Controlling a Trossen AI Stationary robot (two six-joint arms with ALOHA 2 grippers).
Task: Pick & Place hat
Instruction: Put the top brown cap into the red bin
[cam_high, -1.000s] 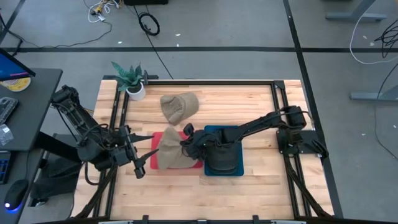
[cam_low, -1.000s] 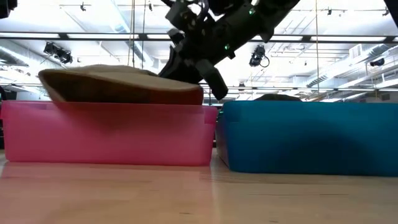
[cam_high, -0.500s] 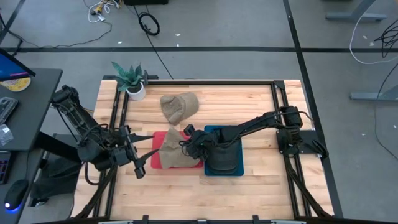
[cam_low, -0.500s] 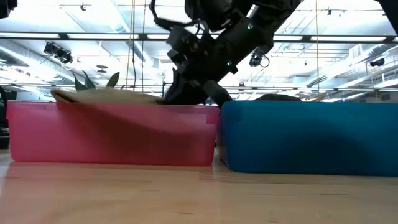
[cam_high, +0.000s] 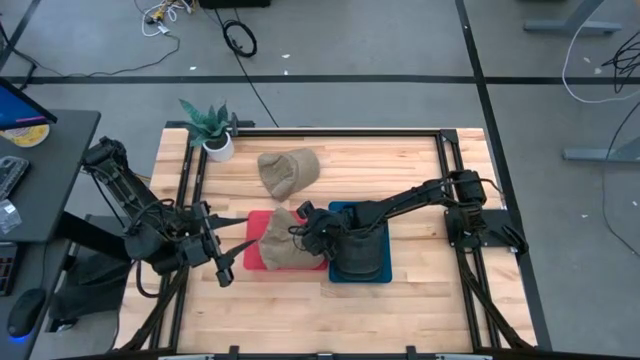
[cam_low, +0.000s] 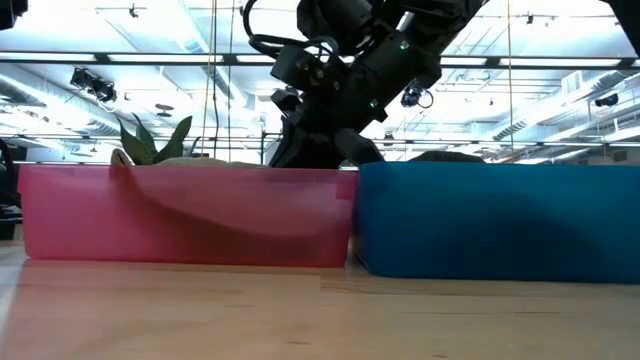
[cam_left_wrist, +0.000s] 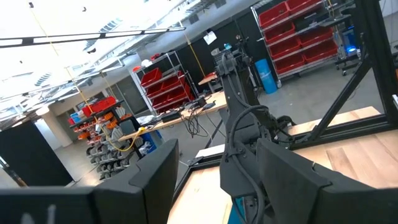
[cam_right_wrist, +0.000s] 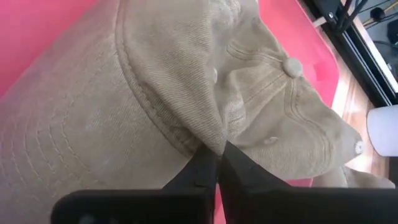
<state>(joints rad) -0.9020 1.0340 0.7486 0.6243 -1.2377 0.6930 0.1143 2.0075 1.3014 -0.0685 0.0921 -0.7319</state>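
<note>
A tan hat (cam_high: 280, 243) lies in the red bin (cam_high: 252, 262), its top just showing over the bin's rim in the low view (cam_low: 200, 161). My right gripper (cam_high: 300, 232) reaches from the table's right over the blue bin (cam_high: 340, 210) and is shut on this hat (cam_right_wrist: 155, 81). A second tan hat (cam_high: 288, 172) rests on the bare wood farther back. My left gripper (cam_high: 225, 262) hangs open just left of the red bin, touching nothing. My right gripper pinches a raised fold of cloth where the brim meets the crown (cam_right_wrist: 210, 140) between its two fingertips (cam_right_wrist: 200, 169). It comes slanting down from the table's right. The hat lies in the red bin below the fingers, its brim spread out and slack.
The blue bin (cam_low: 490, 220) stands tight against the red bin's right side and holds a dark hat (cam_high: 360, 258). A potted plant (cam_high: 210, 130) stands at the far left corner. Black rails frame the table. Bare wood lies along the near edge.
My right gripper has gone down with the tan hat and tipped further downward. The hat, which stood well above the red bin's rim, has sunk into the bin until only its top shows over the rim.
</note>
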